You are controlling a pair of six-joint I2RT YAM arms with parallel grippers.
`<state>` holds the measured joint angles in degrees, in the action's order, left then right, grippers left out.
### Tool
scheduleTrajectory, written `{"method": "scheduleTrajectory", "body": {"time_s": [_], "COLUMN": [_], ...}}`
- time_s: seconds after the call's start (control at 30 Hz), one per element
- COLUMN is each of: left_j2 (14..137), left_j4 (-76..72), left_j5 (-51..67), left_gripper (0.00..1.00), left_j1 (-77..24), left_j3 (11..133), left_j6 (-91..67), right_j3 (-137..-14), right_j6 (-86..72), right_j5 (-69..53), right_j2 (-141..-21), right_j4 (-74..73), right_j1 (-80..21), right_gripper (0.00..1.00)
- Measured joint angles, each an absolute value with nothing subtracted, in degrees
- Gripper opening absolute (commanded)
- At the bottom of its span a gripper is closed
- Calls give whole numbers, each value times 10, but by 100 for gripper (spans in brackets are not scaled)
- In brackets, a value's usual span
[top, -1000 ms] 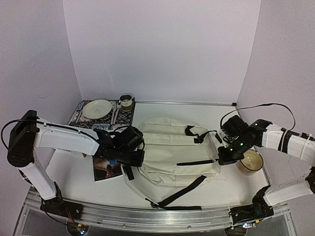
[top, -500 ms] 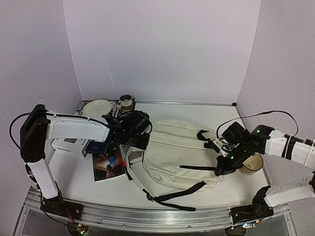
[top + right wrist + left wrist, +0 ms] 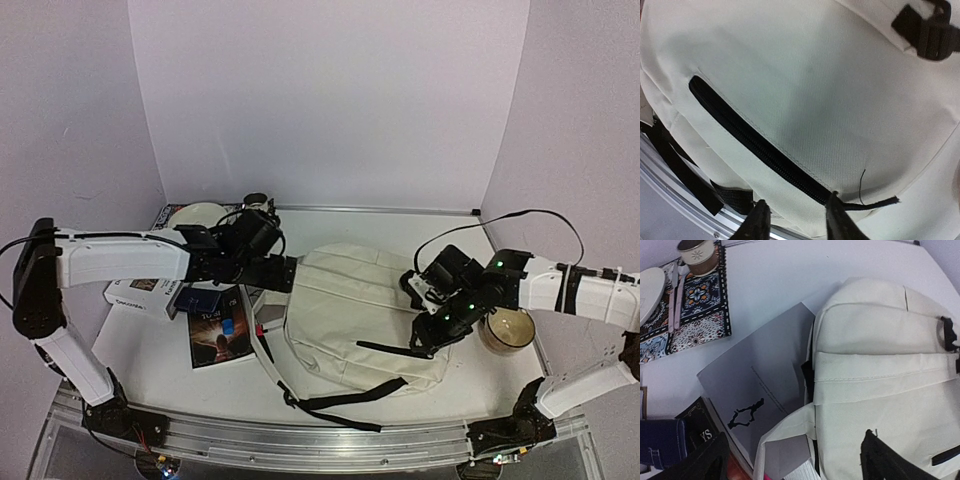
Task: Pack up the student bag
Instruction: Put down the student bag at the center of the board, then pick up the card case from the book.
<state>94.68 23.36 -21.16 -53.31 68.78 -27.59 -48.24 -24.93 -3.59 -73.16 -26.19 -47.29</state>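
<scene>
Left wrist: left end effector [image 3: 795, 460] gapes over the student bag [image 3: 880, 370]; right end effector [image 3: 798, 220] parted.

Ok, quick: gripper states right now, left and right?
Left gripper: open wide, holding nothing.
Right gripper: partly open over the student bag, by its zipper, holding nothing.

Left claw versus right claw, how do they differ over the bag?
The left claw stands wide open over the left edge of the student bag, beside a grey sheet. The right claw is parted only narrowly, at the black zipper on the bag's right side. Both hover at the bag, and neither visibly grips anything.
</scene>
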Motion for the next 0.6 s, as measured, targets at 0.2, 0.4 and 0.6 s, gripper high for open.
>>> {"method": "scheduleTrajectory", "body": {"time_s": [0.2,0.4,0.6], "left_j2": [862,824,788], "left_j4": [257,280,282], "left_j5": [-201,-158,-133], "left_gripper": [99,99,97], "left_j1": [-478,-399,-358], "left_j3": [634,548,489], "left_j6": [-342,-420,-496], "right_j3": [-495,-495,-494], "right_j6": [-235,-228,-222], "right_j5": [11,48,75], "right_j2": [-721,-709,-706], "right_j4": [-273,-279,-278], "right_j1": [-473,-473,-473], "right_gripper": [63,75,85]}}
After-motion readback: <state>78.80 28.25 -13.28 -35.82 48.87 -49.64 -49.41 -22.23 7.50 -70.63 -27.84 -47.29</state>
